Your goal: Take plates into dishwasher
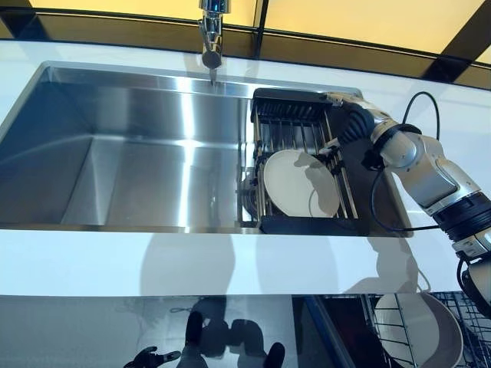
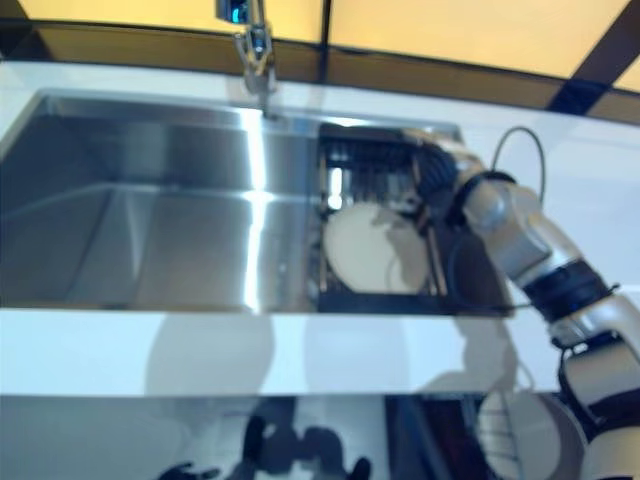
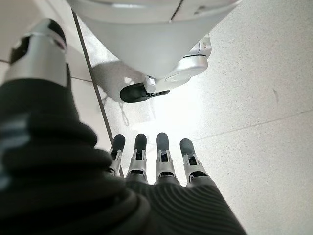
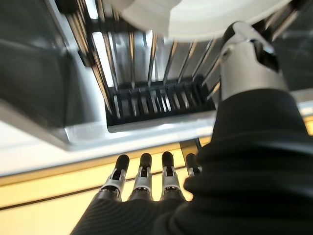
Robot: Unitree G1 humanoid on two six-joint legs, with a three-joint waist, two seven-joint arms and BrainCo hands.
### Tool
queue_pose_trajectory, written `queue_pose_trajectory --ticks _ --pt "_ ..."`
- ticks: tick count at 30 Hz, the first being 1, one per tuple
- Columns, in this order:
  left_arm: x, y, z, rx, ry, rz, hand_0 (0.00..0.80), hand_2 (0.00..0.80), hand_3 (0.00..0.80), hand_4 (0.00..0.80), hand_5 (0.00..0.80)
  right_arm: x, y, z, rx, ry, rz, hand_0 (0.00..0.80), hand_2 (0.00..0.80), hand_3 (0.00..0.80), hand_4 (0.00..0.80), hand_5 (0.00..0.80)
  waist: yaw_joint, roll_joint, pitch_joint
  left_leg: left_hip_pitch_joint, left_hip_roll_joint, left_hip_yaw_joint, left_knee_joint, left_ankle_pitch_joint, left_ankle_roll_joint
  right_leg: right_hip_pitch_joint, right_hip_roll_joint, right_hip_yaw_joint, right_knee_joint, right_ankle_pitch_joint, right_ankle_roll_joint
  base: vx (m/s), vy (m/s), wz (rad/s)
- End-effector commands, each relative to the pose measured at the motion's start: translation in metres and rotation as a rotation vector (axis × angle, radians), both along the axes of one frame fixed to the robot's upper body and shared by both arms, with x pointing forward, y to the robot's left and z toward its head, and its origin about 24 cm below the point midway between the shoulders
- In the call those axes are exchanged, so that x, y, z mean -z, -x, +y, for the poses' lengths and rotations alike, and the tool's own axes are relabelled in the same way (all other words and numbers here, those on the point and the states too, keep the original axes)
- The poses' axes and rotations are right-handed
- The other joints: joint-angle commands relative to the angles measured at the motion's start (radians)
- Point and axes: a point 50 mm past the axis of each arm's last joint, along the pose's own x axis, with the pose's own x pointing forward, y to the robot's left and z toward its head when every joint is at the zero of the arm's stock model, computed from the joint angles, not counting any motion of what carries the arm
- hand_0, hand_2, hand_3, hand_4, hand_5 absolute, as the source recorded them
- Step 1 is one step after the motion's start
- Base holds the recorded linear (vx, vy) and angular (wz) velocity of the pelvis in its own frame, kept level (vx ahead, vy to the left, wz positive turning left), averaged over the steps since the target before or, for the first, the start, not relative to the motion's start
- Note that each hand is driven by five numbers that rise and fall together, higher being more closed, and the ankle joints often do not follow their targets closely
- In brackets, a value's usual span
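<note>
right hand (image 1: 349, 115) hovers open over the rack (image 1: 303, 222), poised to grasp the plate (image 1: 295, 184); left hand (image 3: 146, 166) hangs open, idle.

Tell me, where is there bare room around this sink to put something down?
The big sink basin left of the dark rack is bare, as is the white counter in front. The rack is crowded: a plate and the right hand sit there.

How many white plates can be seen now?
2. One plate leans in the dish rack over the sink; another plate stands in the dishwasher rack, lower right. Others may be hidden.
</note>
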Motion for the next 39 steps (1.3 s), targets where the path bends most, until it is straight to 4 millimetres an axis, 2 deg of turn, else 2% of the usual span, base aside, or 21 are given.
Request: queue_pose_trajectory --ticks 1,11,21,27,39 --pt "0.007 0.008 -0.008 0.010 0.005 0.045 0.000 0.000 0.000 0.000 0.000 -0.015 0.005 0.012 -0.061 0.036 -0.037 0.000 0.000 0.000 0.000 0.000 0.012 -0.002 -0.020 0.035 -0.012 0.053 -0.005 -0.054 0.011 -0.066 -0.024 0.028 0.040 0.050 0.038 -0.024 0.009 -0.06" --pt "0.006 0.005 -0.008 0.036 -0.001 0.046 0.000 0.000 0.000 0.000 0.000 0.001 -0.004 0.014 -0.012 0.121 0.109 0.000 0.000 0.000 0.000 0.000 0.024 -0.011 -0.016 0.032 -0.012 0.051 -0.005 -0.051 0.011 -0.065 -0.026 0.019 0.040 0.051 0.036 -0.001 0.000 0.00" --pt "0.004 -0.001 -0.012 0.057 0.007 0.045 0.000 0.000 0.000 0.000 0.000 -0.023 -0.015 0.019 0.110 0.307 0.108 0.000 0.000 0.000 0.000 0.000 0.044 -0.009 -0.003 0.024 -0.015 0.048 -0.005 -0.046 0.008 -0.070 -0.024 0.018 0.041 0.051 0.033 0.000 0.000 0.00" --pt "0.005 0.000 -0.012 0.062 0.007 0.054 0.000 0.000 0.000 0.000 0.000 -0.027 -0.017 0.026 0.134 0.443 0.124 0.000 0.000 0.000 0.000 0.000 0.057 -0.015 0.005 0.014 -0.018 0.043 -0.005 -0.043 0.010 -0.075 -0.024 0.016 0.042 0.052 0.032 0.000 0.005 0.00" --pt "0.003 -0.004 -0.010 0.065 0.002 0.051 0.000 0.000 0.000 0.000 0.000 -0.035 -0.017 0.032 0.135 0.414 0.103 0.000 0.000 0.000 0.000 0.000 0.064 -0.024 0.013 0.001 -0.017 0.044 -0.005 -0.040 0.012 -0.088 -0.027 0.010 0.044 0.057 0.037 0.002 -0.003 0.01"
